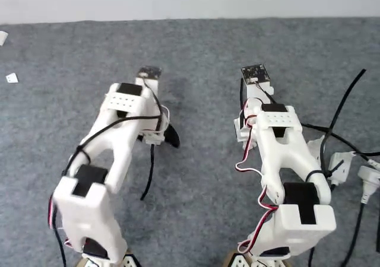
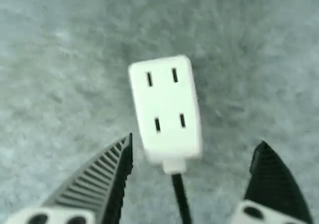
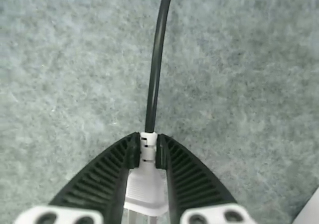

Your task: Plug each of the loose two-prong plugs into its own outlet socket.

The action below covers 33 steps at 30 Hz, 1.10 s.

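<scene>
The left arm stretches forward over the table and bends down at the wrist. Its left gripper hangs above a white outlet block. The claw is wide open, and both fingers stay apart from the block. The block lies flat on the carpet with two pairs of slots facing up, and its black cord runs back between the fingers.

The right arm stands in nearly the same pose beside the first one, well apart from it. Its right gripper is closed firmly on a white two-prong plug, which it holds by the narrow neck where the cable enters. The black cable of the plug runs away from the claw over the carpet.

At the right edge of the table, beside the base of the right arm, another white plug lies among several black cords. Two small white scraps lie at the far left.

The whole table has a grey carpet, and behind it is a pale wall.
</scene>
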Each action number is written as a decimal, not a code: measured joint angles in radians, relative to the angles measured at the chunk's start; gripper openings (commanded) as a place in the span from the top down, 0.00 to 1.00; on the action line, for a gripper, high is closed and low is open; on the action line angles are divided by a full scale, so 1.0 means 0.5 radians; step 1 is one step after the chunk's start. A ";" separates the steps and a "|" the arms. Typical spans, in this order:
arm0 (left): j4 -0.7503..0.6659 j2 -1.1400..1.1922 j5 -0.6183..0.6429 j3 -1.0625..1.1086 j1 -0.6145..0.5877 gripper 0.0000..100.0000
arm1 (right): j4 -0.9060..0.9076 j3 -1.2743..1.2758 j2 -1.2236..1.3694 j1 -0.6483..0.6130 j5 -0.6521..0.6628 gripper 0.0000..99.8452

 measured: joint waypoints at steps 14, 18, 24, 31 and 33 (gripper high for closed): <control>0.012 -0.988 -0.331 0.715 -0.104 0.64 | 0.000 0.000 0.000 -0.043 0.049 0.80; -0.153 -1.049 -0.328 1.007 -0.242 0.64 | 0.000 0.000 0.000 -0.040 0.064 0.80; -0.338 -1.007 -0.473 1.316 -0.267 0.67 | 0.000 0.000 0.000 -0.040 0.071 0.80; -0.123 -1.092 -0.509 1.482 -0.276 0.86 | 0.000 0.000 0.000 -0.040 0.074 0.80; -0.181 -1.129 -0.509 1.559 -0.264 0.88 | 0.000 0.000 0.000 -0.040 0.074 0.80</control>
